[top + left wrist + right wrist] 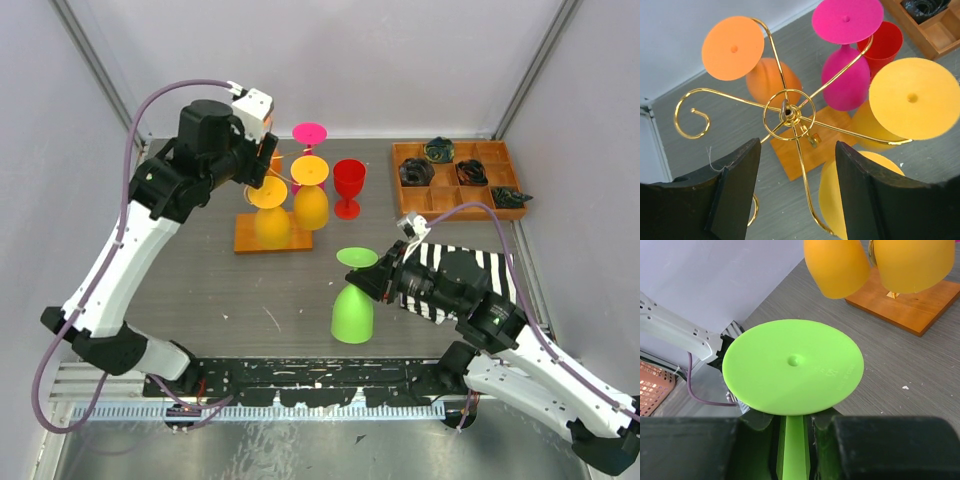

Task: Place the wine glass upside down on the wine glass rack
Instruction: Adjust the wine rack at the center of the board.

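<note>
- The green wine glass (352, 305) is upside down near the middle of the surface, well apart from the rack (272, 236). The jaws of the right arm (455, 285) clamp its stem.
- The jaws of the left arm (150, 215) hang open over the rack, where other glasses (847, 75) hang.
- Carrying step, I judge; next, slide the stem into a free curl.

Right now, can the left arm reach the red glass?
Probably not directly: the wine glass rack and a hanging pink glass stand between the open left gripper and the red glass.

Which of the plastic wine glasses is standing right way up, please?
The red plastic wine glass beside the gold wire rack; every other glass is upside down.
</note>
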